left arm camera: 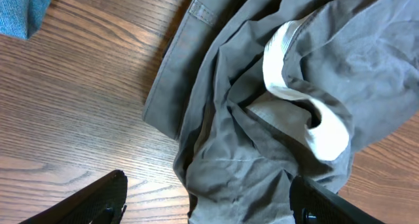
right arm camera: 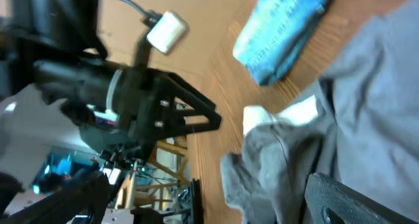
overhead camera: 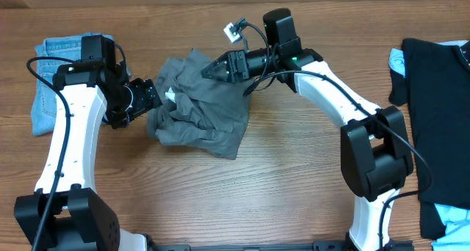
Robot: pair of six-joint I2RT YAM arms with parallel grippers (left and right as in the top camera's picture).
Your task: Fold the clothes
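The grey shorts (overhead camera: 200, 110) lie crumpled in a heap at the middle of the table, with white inner lining (left arm camera: 308, 116) showing. My left gripper (overhead camera: 150, 98) is at the heap's left edge. In the left wrist view it (left arm camera: 209, 205) is open, with grey fabric (left arm camera: 249, 152) lying between its wide-apart fingers. My right gripper (overhead camera: 211, 69) is over the heap's top edge. In the right wrist view it (right arm camera: 209, 201) is open, with the shorts (right arm camera: 366, 112) under and beside its right finger.
Folded light-blue denim jeans (overhead camera: 50, 78) lie at the far left, behind my left arm, and show in the right wrist view (right arm camera: 288, 27). A black shirt (overhead camera: 433, 97) lies at the right edge over light-blue cloth (overhead camera: 449, 225). Bare wood lies in front of the heap.
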